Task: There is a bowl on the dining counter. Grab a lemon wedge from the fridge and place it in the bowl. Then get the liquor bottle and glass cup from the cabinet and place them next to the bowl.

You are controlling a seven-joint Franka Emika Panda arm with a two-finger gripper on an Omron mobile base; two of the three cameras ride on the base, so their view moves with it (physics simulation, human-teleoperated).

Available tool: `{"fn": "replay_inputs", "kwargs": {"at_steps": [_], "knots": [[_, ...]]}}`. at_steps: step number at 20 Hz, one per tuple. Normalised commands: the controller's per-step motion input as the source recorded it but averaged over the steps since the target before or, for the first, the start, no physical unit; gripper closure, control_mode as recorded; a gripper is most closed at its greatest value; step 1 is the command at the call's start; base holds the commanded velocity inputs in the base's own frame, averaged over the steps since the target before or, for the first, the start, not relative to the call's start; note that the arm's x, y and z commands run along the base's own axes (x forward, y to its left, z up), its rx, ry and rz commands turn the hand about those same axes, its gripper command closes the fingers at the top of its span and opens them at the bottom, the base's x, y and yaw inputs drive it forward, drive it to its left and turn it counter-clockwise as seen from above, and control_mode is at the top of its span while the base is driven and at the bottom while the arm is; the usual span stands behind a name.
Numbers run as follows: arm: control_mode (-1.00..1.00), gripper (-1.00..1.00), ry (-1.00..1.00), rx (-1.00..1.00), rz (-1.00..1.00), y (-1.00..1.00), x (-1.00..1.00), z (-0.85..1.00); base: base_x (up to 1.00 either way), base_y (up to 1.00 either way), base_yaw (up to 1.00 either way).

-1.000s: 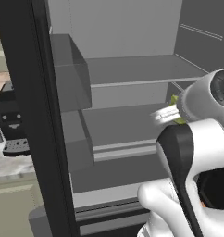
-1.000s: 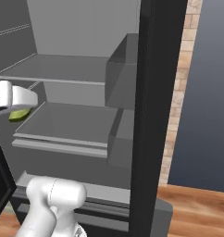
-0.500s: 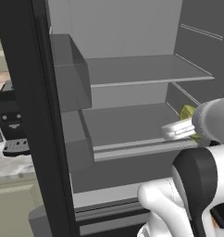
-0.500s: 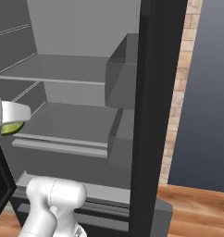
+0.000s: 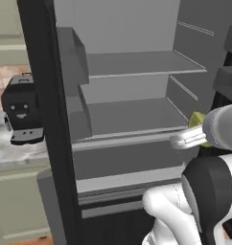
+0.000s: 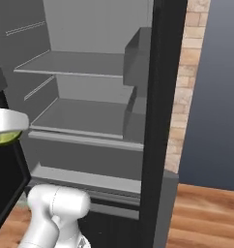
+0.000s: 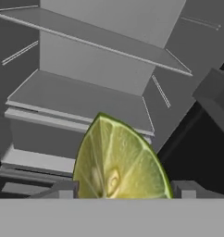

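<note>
A yellow-green lemon wedge (image 7: 118, 162) sits between my two dark fingertips (image 7: 63, 190), cut face toward the hand camera. My gripper (image 7: 123, 192) is shut on it. From the left base view the gripper (image 5: 187, 139) hangs just in front of the open fridge's (image 5: 132, 115) middle shelf, at its right end, and the lemon wedge (image 5: 197, 118) peeks out behind the white fingers. In the right base view the gripper (image 6: 5, 123) sits at the far left edge with the lemon wedge (image 6: 5, 139) under it. The bowl, liquor bottle and glass cup are out of view.
The fridge holds bare grey shelves (image 6: 80, 116) and a lower drawer front (image 5: 127, 158). Its black door frame (image 5: 46, 119) stands on the left, and door bins (image 5: 228, 76) on the right. A black coffee machine (image 5: 22, 115) rests on the counter beyond. A brick wall (image 6: 186, 82) flanks the fridge.
My gripper has drawn back out of the fridge and sunk lower, carrying the lemon wedge with it. It stays shut on the wedge. The base has moved slightly.
</note>
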Motion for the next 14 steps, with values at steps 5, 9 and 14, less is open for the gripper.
{"fn": "replay_inputs", "kwargs": {"at_steps": [5, 9, 14], "knots": [[1.0, 1.0, 0.0, 0.0, 0.0, 0.0, 0.0, 0.0, -1.0, 0.0, 0.15], [1.0, 1.0, 0.0, 0.0, 0.0, 0.0, 0.0, 0.0, -0.78, 0.0, 0.32], [1.0, 1.0, 0.0, 0.0, 0.0, 0.0, 0.0, 0.0, -0.61, -0.08, 0.47]]}}
